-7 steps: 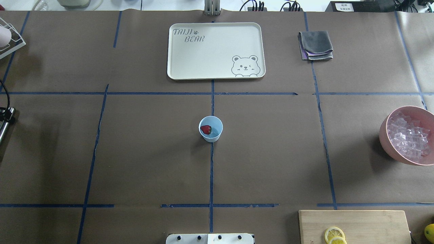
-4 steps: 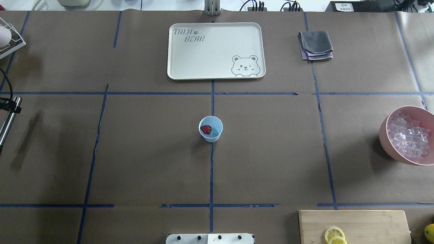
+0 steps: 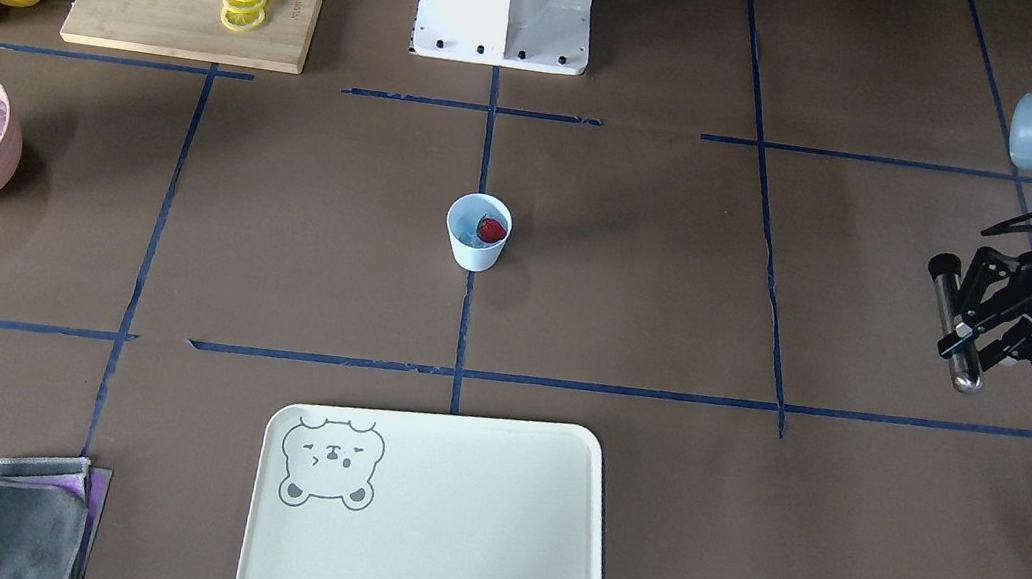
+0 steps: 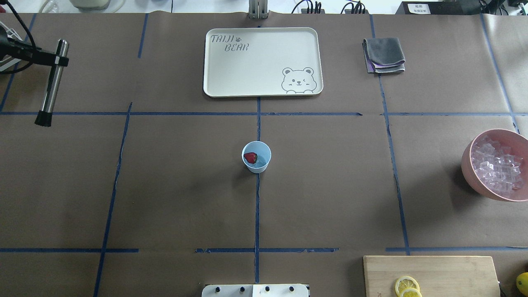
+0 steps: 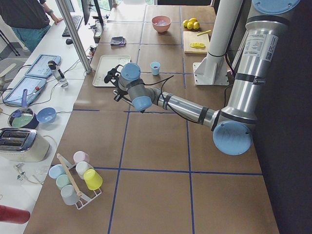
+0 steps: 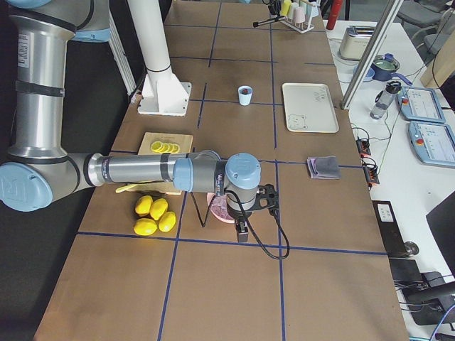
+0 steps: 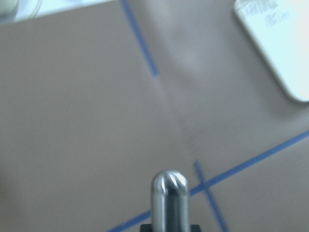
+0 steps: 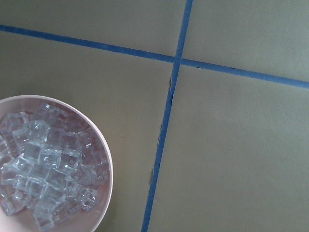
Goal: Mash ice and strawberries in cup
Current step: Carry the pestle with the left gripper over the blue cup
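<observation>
Steel muddler rod, clamped in the left claw, lies near level, black end toward the robot. The small light-blue plastic cup holding the red strawberry stands mid-counter, well apart to the claw's right. The right claw is near the pink bowl of clear ice cubes; it is open and empty.

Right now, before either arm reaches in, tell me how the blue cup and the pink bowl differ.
Size: the blue cup is far smaller than the pink bowl. Contents: the cup holds a red strawberry, while the bowl is heaped with clear ice cubes. Place: the cup stands mid-table, the bowl on the robot's right. Both stand upright and open-topped.
</observation>
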